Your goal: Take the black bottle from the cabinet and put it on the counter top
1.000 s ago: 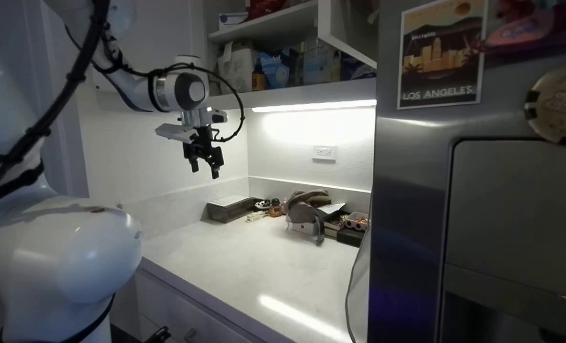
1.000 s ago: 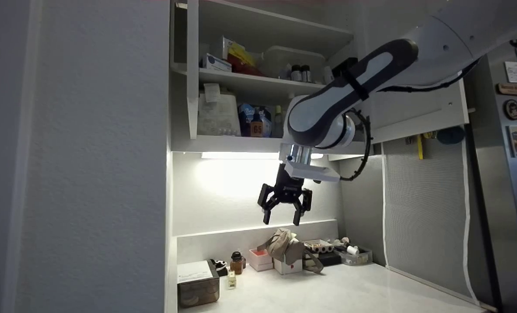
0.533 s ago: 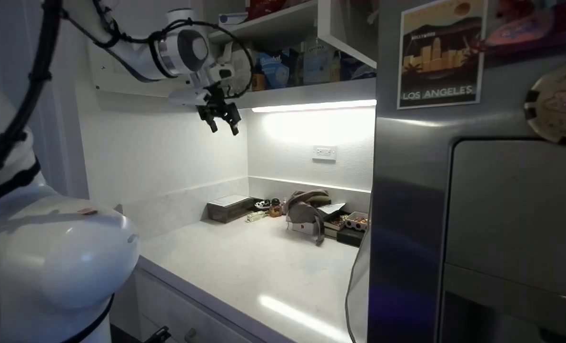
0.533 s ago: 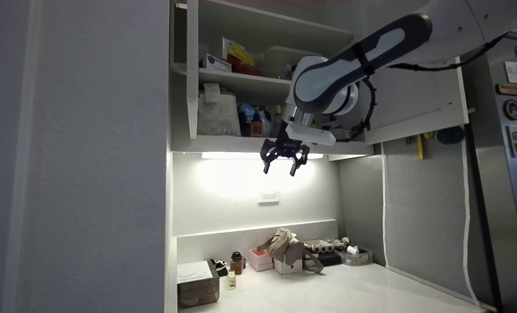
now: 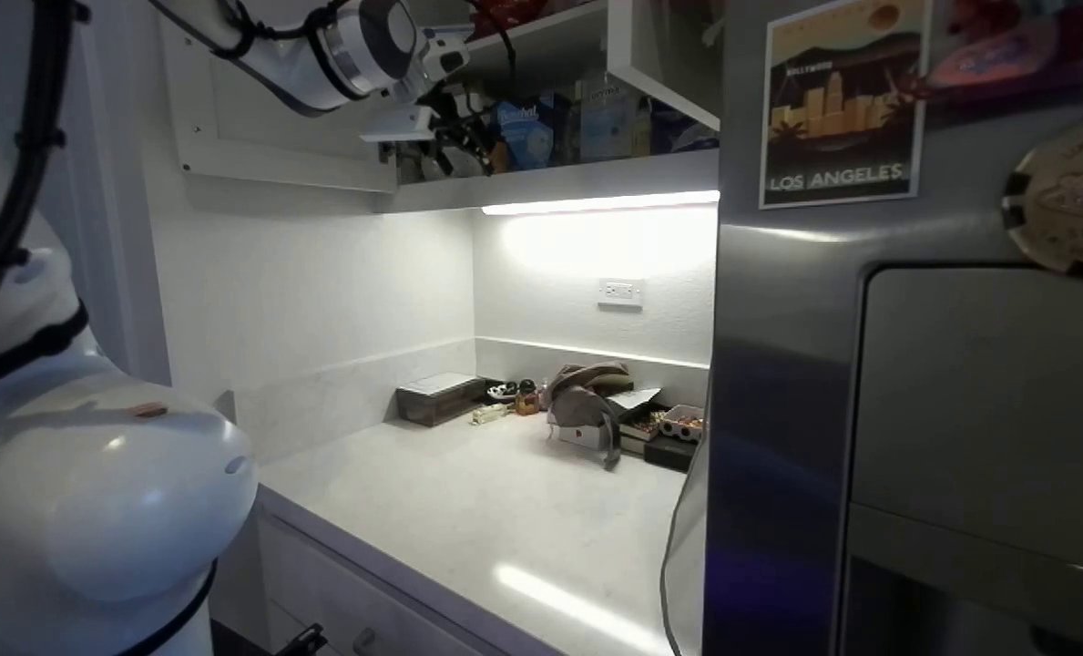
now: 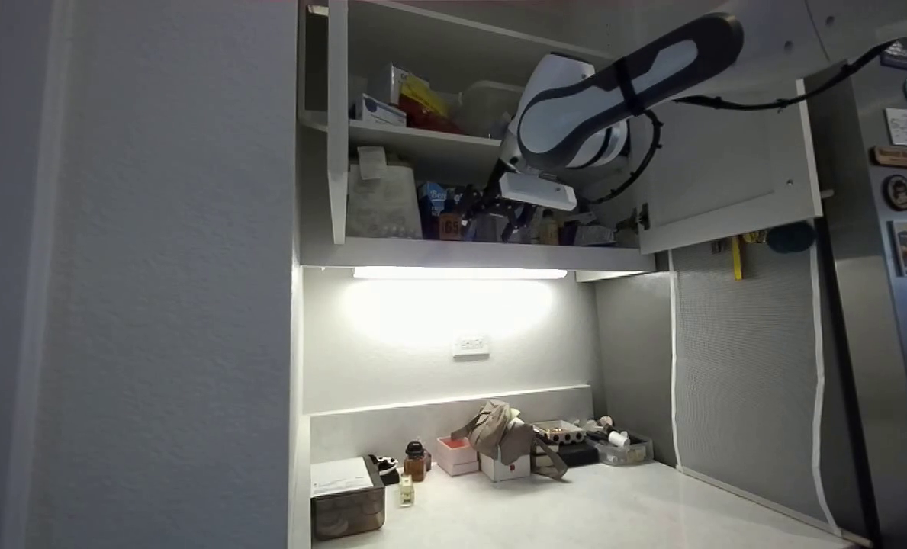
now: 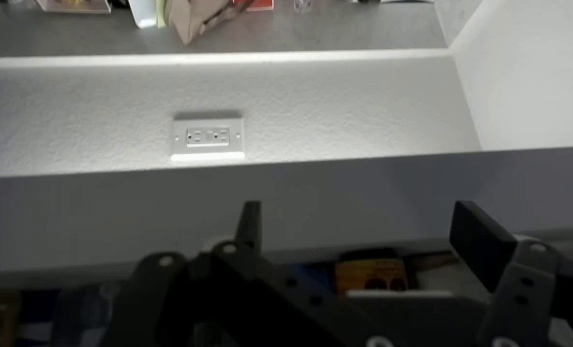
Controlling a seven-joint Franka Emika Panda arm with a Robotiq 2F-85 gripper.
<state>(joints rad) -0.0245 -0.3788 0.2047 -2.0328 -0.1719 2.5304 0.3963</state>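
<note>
The black bottle, dark with an orange label and narrower neck, stands on the lower shelf of the white cabinet (image 6: 422, 250) in an exterior view (image 6: 450, 226). It is partly hidden behind the gripper in an exterior view (image 5: 503, 157). In the wrist view its orange label (image 7: 369, 277) shows between and beyond the fingers, upside down. My gripper (image 5: 466, 164) is open and empty at lower-shelf height, beside the bottle in an exterior view (image 6: 487, 230). In the wrist view the fingertips (image 7: 361, 212) are wide apart before the cabinet's lower edge (image 7: 315, 202). The white counter top (image 5: 468, 510) lies below.
A blue box (image 5: 525, 135) and a translucent container (image 6: 383, 200) stand on the lower shelf. Open cabinet doors (image 6: 339, 122) (image 6: 728, 175) flank the shelves. A bag (image 6: 491, 431), a dark box (image 6: 348, 511) and an amber bottle (image 6: 415, 463) sit on the counter's back. A metal fridge (image 5: 778, 364) stands alongside.
My gripper has risen from below the cabinet to the lower shelf's height, tilting toward the shelf and staying open. The arm now covers two small black-capped bottles seen earlier on the upper shelf.
</note>
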